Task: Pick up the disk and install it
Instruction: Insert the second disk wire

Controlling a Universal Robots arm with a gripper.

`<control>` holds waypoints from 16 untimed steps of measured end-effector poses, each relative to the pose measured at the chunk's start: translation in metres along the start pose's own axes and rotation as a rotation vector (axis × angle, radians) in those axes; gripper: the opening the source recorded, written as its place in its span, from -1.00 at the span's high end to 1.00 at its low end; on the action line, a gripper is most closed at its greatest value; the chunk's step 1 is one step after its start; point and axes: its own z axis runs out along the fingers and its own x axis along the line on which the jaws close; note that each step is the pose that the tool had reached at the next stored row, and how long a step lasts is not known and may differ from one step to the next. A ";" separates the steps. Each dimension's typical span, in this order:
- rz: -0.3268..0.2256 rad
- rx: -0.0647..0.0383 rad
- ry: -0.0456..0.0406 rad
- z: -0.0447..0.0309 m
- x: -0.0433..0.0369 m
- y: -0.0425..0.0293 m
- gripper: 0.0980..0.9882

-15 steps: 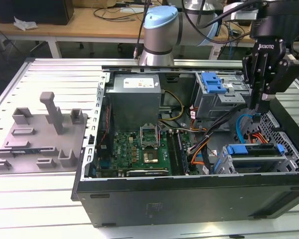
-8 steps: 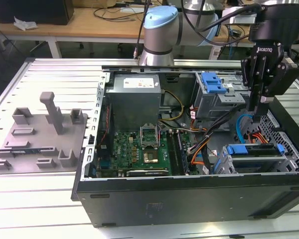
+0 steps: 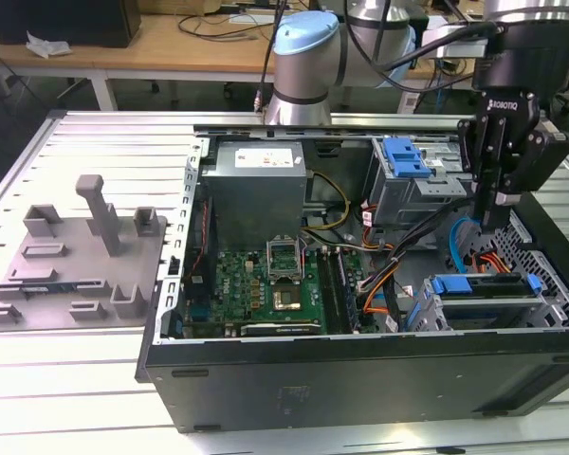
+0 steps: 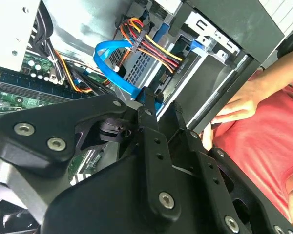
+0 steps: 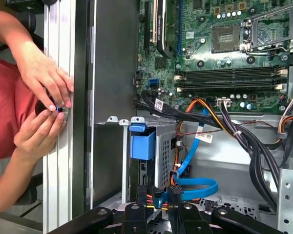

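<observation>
Exterior view: open PC case (image 3: 360, 370) lies on the slatted table (image 3: 95, 379); the gripper (image 3: 494, 226) hangs inside the case at the exterior view's right end, above the drive cage, fingers part open w/ nothing seen between them. The disk (image 3: 481, 286), blue carrier front showing, sits in the drive cage (image 3: 550, 308) just below the gripper, apart from it. Motherboard (image 3: 266, 284) and grey power supply (image 3: 256, 185) lie toward the case's other end; a grey fixture block (image 3: 76, 256) rests on the table beside the case. Second wrist view: black gripper linkages (image 4: 151, 161) in front, blue SATA cable (image 4: 105, 61) and red-yellow power wires (image 4: 151, 46) behind; a person's hand (image 4: 239, 102) is beside the case. First wrist view: disk's blue tab (image 5: 142, 144) in the cage by the case wall; two hands (image 5: 44, 102) at the table's edge; motherboard beyond.
</observation>
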 end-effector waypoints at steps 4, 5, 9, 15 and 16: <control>-0.005 0.002 0.0001 0.0026 -0.0010 0.0000 0.53; -0.005 0.002 0.0003 0.0028 -0.0010 0.0000 0.57; -0.005 0.003 0.0000 0.0039 -0.0008 0.0000 0.86; -0.005 0.003 -0.0221 0.0057 0.0025 0.0001 0.86; -0.005 0.004 -0.0385 0.0070 0.0051 0.0002 0.86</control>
